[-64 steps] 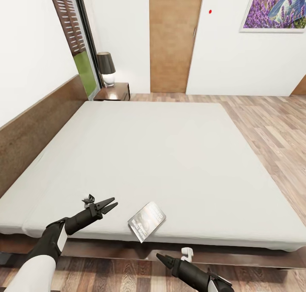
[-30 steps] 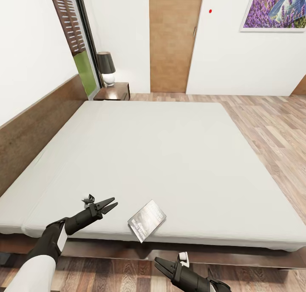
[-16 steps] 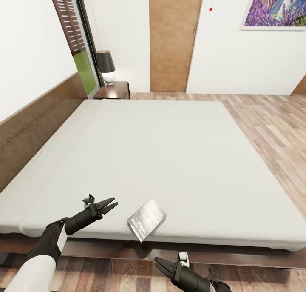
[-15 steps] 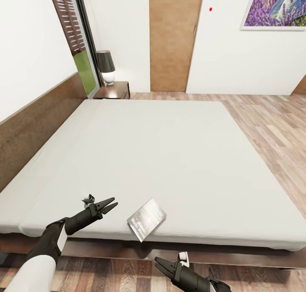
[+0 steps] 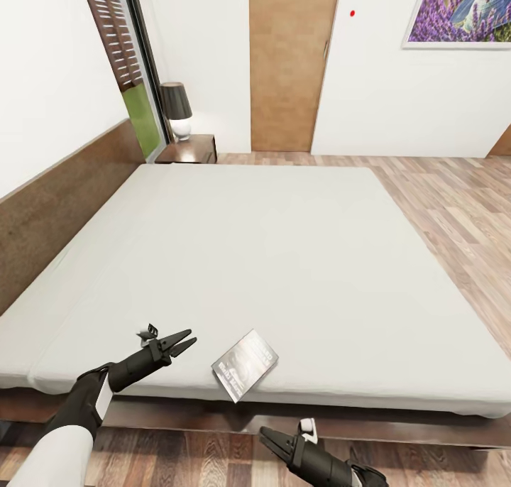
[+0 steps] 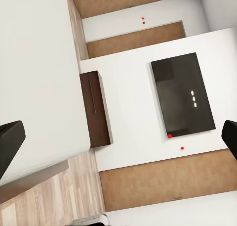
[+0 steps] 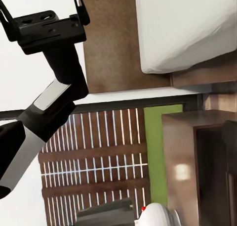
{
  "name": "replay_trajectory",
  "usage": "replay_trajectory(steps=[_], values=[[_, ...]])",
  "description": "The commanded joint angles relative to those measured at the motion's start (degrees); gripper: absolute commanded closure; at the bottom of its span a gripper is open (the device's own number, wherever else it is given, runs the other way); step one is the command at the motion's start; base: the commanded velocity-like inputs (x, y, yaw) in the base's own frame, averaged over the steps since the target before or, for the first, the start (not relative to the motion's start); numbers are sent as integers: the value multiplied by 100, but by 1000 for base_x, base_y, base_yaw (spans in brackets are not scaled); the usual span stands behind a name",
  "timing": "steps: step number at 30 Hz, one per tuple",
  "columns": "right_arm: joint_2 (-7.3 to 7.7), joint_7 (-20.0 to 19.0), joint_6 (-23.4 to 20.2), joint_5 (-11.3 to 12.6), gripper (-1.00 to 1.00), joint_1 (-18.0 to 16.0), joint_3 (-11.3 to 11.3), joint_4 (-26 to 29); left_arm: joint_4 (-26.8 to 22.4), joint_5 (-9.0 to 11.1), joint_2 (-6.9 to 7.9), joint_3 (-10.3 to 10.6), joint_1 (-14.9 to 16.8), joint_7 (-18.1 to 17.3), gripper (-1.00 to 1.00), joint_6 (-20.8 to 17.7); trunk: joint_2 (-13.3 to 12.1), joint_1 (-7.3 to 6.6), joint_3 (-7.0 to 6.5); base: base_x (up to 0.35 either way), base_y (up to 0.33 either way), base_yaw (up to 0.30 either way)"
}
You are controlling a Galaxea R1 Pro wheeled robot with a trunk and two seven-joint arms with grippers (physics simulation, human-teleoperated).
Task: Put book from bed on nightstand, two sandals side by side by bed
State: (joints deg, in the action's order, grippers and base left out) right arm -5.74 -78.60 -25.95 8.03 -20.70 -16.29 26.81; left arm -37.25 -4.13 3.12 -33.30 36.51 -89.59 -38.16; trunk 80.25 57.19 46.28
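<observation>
The book [image 5: 245, 364], a thin dark grey paperback, lies on the bed [image 5: 284, 245] at the near edge of the pale mattress. My left gripper [image 5: 182, 343] hovers open over that edge, a little to the left of the book and apart from it. In the left wrist view its fingertips [image 6: 10, 142] stand wide apart with nothing between them. My right gripper [image 5: 270, 436] is open and empty, low over the floor in front of the bed frame, below the book. The nightstand [image 5: 191, 150] stands at the bed's far left corner. The sandals are out of view.
A dark-shaded lamp [image 5: 176, 111] stands on the nightstand beside the tall window [image 5: 124, 54]. A brown door [image 5: 287, 61] and a purple picture [image 5: 461, 11] are on the far wall. Wood floor [image 5: 454, 210] runs along the bed's right side. The headboard [image 5: 57, 210] lines the left.
My right gripper has sunk a little lower in front of the bed frame. The whole head view has shifted slightly, so the camera moved. The left gripper and the book are as before.
</observation>
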Motion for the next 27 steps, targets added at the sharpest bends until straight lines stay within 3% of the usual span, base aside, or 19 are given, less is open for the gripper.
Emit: replay_trajectory(steps=[1, 13, 16, 18, 20, 27], values=[[-2, -21, -60, -11, -100, -3, -31, 9, -1, -44, -1, -20, 5, -41, -100, -60, 2, 0, 4, 0, 0, 0], [21, -33, -74, 50, -100, -1, -54, 551, -1, -44, 5, -26, 6, -41, -100, -60, 2, 0, 4, 0, 0, 0], [45, -33, -81, 350, -100, 2, -63, 611, -1, -44, 10, -27, 7, -41, -100, -60, 2, 0, 4, 0, 0, 0], [172, -28, -85, 775, -100, 2, -66, 626, -1, -44, 17, -27, 8, -41, -100, -60, 2, 0, 4, 0, 0, 0], [214, -26, -85, 923, -100, -1, -65, 629, -1, -44, 20, -27, 7, -41, -100, -60, 2, 0, 4, 0, 0, 0], [264, -24, -86, 1077, -100, 0, -61, 632, -1, -44, 22, -28, 7, -41, -100, -60, 82, 44, 40, 0, 0, 0]])
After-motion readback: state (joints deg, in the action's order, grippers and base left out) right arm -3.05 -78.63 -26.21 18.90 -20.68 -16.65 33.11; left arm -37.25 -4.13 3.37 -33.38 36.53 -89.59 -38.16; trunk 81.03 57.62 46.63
